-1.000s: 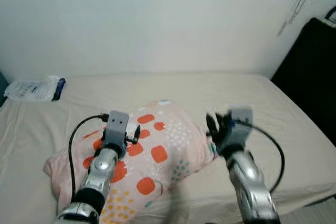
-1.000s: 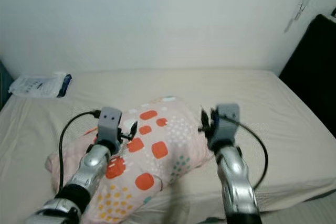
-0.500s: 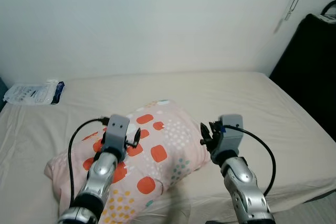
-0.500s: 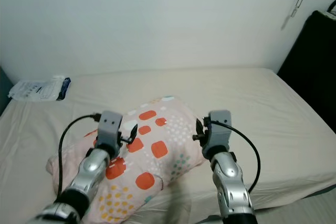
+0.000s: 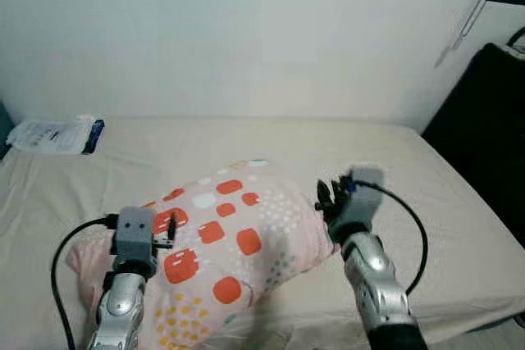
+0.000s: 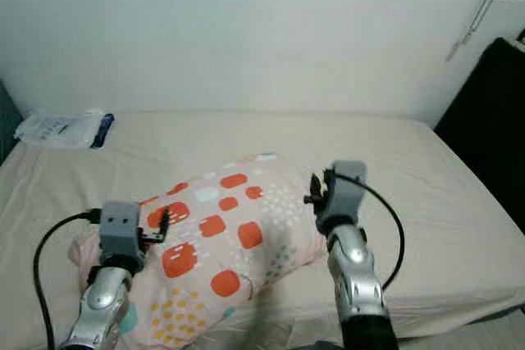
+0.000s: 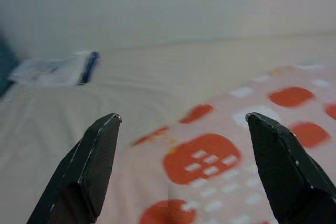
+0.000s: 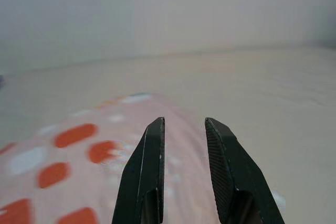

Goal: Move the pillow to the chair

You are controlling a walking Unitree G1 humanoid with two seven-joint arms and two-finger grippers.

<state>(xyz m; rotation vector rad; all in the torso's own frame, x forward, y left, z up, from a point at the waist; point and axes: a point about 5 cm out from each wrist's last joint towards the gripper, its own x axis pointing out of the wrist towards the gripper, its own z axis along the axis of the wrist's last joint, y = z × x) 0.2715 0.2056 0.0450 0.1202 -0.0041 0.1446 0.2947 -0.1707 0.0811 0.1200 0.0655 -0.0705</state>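
Note:
The pink pillow (image 5: 238, 231) with orange squares and coloured dots lies on the beige bed (image 5: 410, 170). My left gripper (image 5: 166, 227) hovers over the pillow's near left end, its fingers spread wide with nothing between them; the left wrist view has the gripper (image 7: 181, 116) above the pillow (image 7: 220, 171). My right gripper (image 5: 324, 196) sits at the pillow's right edge. In the right wrist view this gripper (image 8: 184, 120) has a narrow gap between its fingers, nothing in it, and the pillow (image 8: 79, 150) lies just beyond.
A white packet with a blue edge (image 5: 53, 134) lies at the bed's back left, against the white wall. A tall black object (image 5: 484, 120) stands past the bed's right side. The bed's front edge runs close below my arms.
My left arm has drawn back and to the left, from the pillow's middle to its near left end. The right gripper stays at the pillow's right edge. The camera has shifted slightly.

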